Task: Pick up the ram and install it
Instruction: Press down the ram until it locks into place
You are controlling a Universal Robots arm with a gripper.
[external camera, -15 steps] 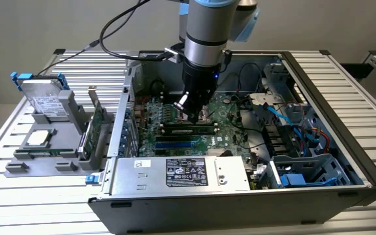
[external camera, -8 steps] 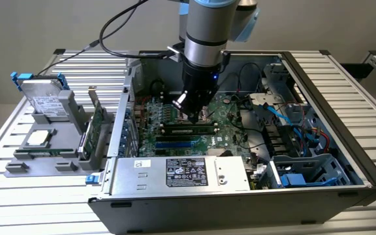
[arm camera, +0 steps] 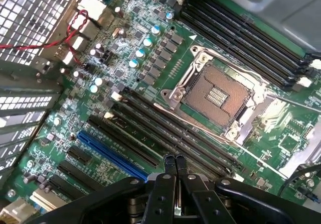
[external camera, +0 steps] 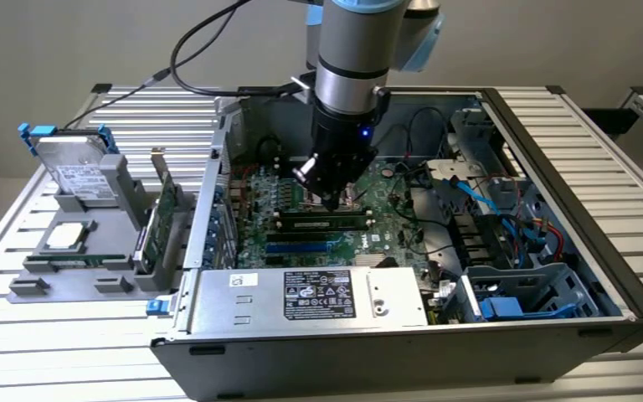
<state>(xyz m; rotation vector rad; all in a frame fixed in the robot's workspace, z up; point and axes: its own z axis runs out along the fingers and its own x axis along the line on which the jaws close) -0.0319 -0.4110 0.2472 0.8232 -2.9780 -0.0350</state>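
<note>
In the exterior view my gripper point(external camera: 330, 201) hangs inside the open computer case, low over the green motherboard point(external camera: 299, 188). Just in front of its tips a long narrow stick with a row of dark chips, which looks like the ram point(external camera: 321, 222), stands in a black slot. The wrist view has the gripper point(arm camera: 175, 159) shut, fingers pressed together with nothing between them, above the long black memory slots point(arm camera: 150, 128). From this view I cannot tell the ram apart from the slots. The open processor socket point(arm camera: 215, 96) lies beyond them.
A grey tray point(external camera: 31, 289) at the exterior view's left holds a hard drive point(external camera: 76, 167), a small silver chip point(external camera: 64, 236), a thin green strip point(external camera: 76, 261) and an upright green expansion card point(external camera: 165, 222). The power supply point(external camera: 311, 297) and a drive cage with blue cables point(external camera: 501, 251) crowd the case.
</note>
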